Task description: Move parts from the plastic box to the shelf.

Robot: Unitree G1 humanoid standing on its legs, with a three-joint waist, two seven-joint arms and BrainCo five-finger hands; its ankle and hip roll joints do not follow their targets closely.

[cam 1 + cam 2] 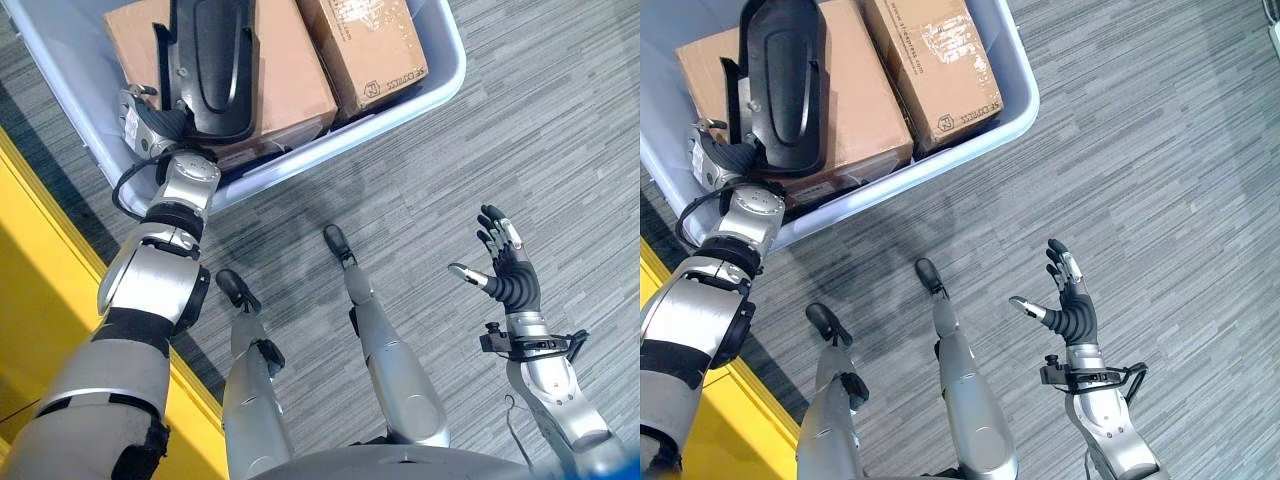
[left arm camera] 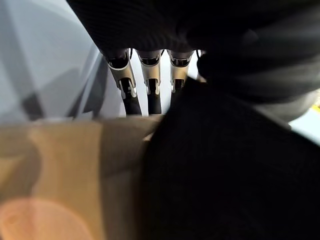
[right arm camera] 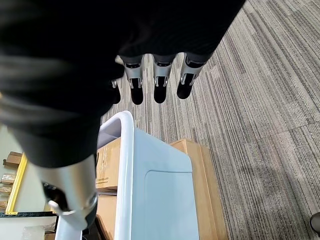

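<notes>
Pick step: my left hand (image 1: 140,120) is in the plastic box (image 1: 440,80), on the black part (image 1: 212,65).
Grip unclear; lift next. Right hand (image 1: 508,270) open, empty.

Silver-grey arms with black bands; left hand (image 1: 150,118) and right hand (image 1: 508,268) have silver fingers (image 3: 160,75), dark tips, dark ribbed wrist covers.

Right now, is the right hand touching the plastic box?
Apart. The left eye view shows the right hand open over bare carpet, well clear of the plastic box.
</notes>
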